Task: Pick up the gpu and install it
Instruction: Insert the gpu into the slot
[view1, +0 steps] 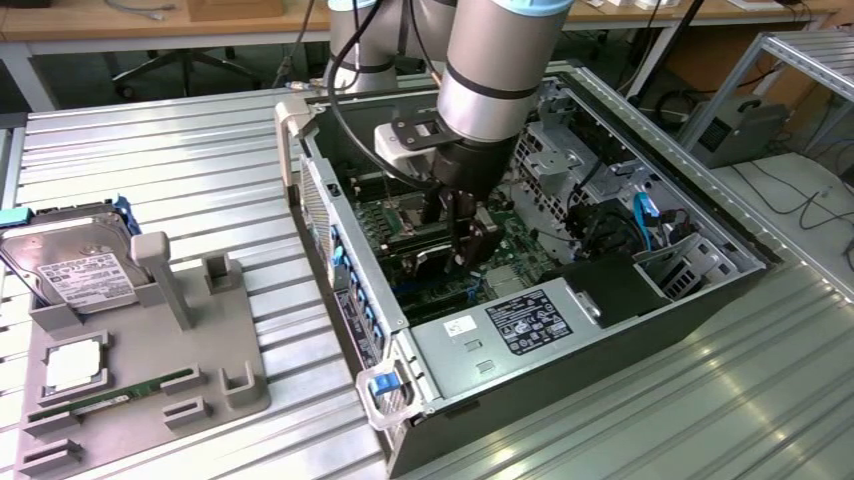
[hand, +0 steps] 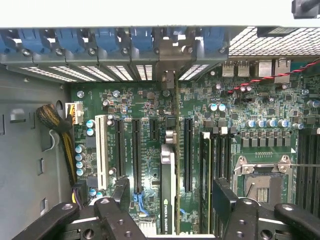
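Observation:
The gpu (hand: 167, 175) stands on edge in a motherboard slot inside the open computer case (view1: 694, 225). It is a thin dark card with white lettering, and its metal bracket end (hand: 168, 75) sits against the rear slot panel. My gripper (hand: 172, 200) hangs directly over the card and is open. Its two dark fingers (hand: 122, 192) stand one on each side of the card with a gap between each finger and it. In the exterior view the gripper (view1: 465, 238) reaches down into the middle of the case, over the motherboard (view1: 441, 270).
On the exterior view's left, a grey holder (view1: 160, 330) carries a silver hard drive (view1: 80, 265), a processor chip (view1: 74, 365) and a green memory stick (view1: 114, 395). In the case are a power supply (view1: 527, 320), blue cables (view1: 647, 225), drive cages and an empty processor socket (hand: 260, 182).

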